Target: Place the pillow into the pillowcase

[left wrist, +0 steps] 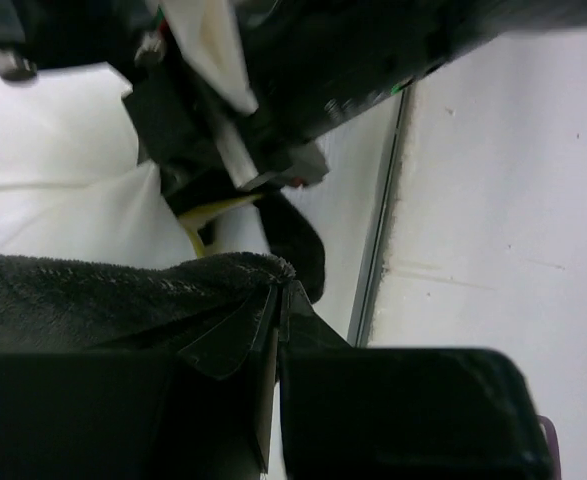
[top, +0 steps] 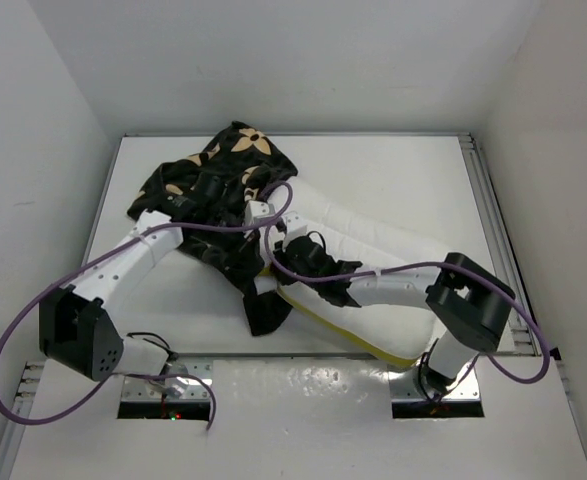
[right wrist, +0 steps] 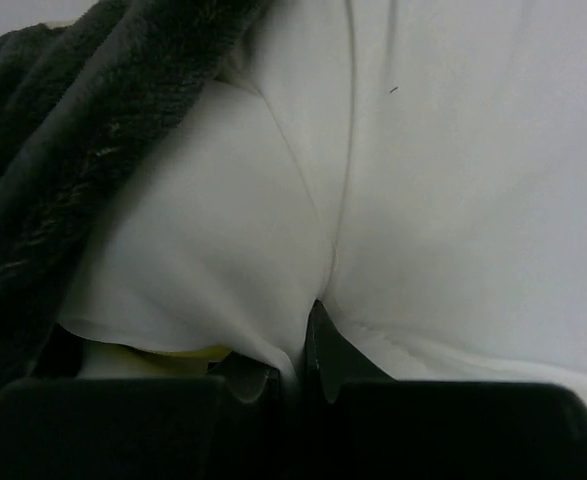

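Observation:
The black pillowcase [top: 223, 170] with tan flowers lies bunched at the back left, and its lower part is draped over the left end of the white pillow [top: 383, 265]. The pillow lies slantwise across the middle, with yellow trim [top: 353, 338] along its near edge. My left gripper [top: 265, 212] is shut on the pillowcase's edge; in the left wrist view the jaws [left wrist: 278, 292] pinch the dark plush fabric [left wrist: 93, 300]. My right gripper [top: 278, 252] is shut on a fold of the pillow's white cover [right wrist: 453, 180], pinched at the fingertips [right wrist: 308, 322] right beside the pillowcase [right wrist: 63, 150].
Both arms meet over the pillow's left end, with purple cables looping between them. The table's metal rail [left wrist: 378, 230] runs along the edge, and white walls enclose the table on three sides. The right arm's elbow [top: 470, 298] is beyond the pillow's right end.

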